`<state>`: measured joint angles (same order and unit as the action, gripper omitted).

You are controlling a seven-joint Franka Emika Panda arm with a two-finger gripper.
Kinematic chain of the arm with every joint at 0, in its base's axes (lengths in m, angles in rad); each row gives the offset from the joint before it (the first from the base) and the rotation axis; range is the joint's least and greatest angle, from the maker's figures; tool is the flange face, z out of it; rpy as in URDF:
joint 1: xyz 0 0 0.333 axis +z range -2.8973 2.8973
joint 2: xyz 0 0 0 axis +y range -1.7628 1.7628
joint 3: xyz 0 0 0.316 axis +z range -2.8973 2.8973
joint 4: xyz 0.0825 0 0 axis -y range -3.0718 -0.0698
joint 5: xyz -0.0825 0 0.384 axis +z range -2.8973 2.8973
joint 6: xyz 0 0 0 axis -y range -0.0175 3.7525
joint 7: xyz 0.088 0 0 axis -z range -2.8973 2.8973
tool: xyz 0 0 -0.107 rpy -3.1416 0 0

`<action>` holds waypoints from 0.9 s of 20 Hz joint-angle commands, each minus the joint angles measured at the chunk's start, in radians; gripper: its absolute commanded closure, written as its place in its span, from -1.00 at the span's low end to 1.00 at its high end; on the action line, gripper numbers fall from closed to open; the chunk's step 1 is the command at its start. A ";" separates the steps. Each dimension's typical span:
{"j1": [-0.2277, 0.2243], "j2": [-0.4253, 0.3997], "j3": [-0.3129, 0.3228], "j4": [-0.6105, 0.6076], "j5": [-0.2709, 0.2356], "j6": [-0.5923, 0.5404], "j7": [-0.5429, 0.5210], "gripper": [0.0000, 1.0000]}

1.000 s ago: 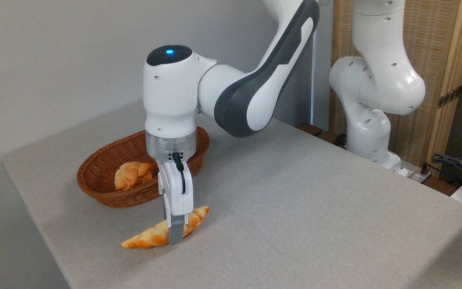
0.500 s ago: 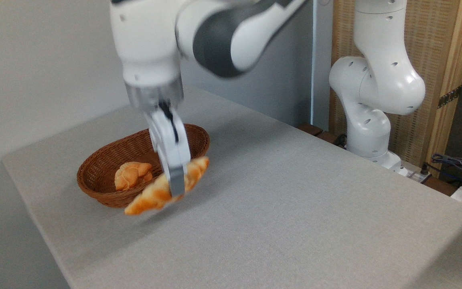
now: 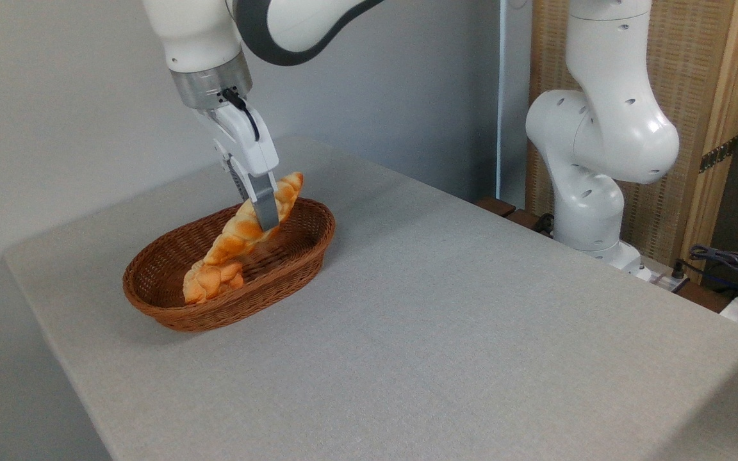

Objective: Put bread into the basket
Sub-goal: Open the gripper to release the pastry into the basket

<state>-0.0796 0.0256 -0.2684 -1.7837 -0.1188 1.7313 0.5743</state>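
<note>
While the gripper (image 3: 259, 214) is clamped on the bread (image 3: 250, 224), the loaf is held tilted above the basket (image 3: 308, 256), its lower end near the roll (image 3: 214, 282); pickup and carry appear done, lowering and release remain. A second earlier, the bread was gripped at table (image 3: 471, 333) level before the basket.

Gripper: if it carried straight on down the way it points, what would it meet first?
Probably the basket floor, just right of the small roll; the gripper holds the bread tilted above it. Depth is uncertain.
</note>
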 commanded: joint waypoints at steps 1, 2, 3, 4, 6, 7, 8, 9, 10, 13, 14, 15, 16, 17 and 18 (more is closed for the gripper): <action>-0.002 -0.001 -0.009 -0.008 -0.005 -0.019 -0.019 -1.00; -0.002 0.000 -0.011 -0.014 -0.005 -0.015 -0.017 -1.00; -0.003 0.002 -0.011 -0.017 -0.005 -0.015 -0.017 -1.00; -0.003 0.002 -0.011 -0.026 -0.005 -0.013 -0.017 -1.00; -0.005 0.002 -0.023 -0.029 -0.007 -0.009 -0.019 -1.00; -0.005 0.002 -0.031 -0.029 -0.007 -0.009 -0.021 -1.00; -0.005 0.002 -0.035 -0.029 -0.008 -0.007 -0.021 -1.00; -0.005 0.004 -0.037 -0.029 -0.012 -0.006 -0.022 -1.00; -0.005 0.004 -0.038 -0.028 -0.019 -0.003 -0.030 -1.00; -0.005 0.004 -0.038 -0.028 -0.051 0.046 -0.068 -1.00; -0.005 0.004 -0.038 -0.028 -0.053 0.051 -0.068 -1.00; -0.003 0.001 -0.035 -0.023 -0.051 0.053 -0.068 -1.00; -0.002 -0.007 -0.026 -0.019 -0.047 0.053 -0.065 -1.00; 0.001 -0.021 -0.016 -0.014 -0.045 0.051 -0.057 -1.00; 0.006 -0.042 0.006 -0.007 -0.039 0.050 -0.054 -1.00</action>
<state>-0.0816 0.0311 -0.3034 -1.8057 -0.1527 1.7797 0.5233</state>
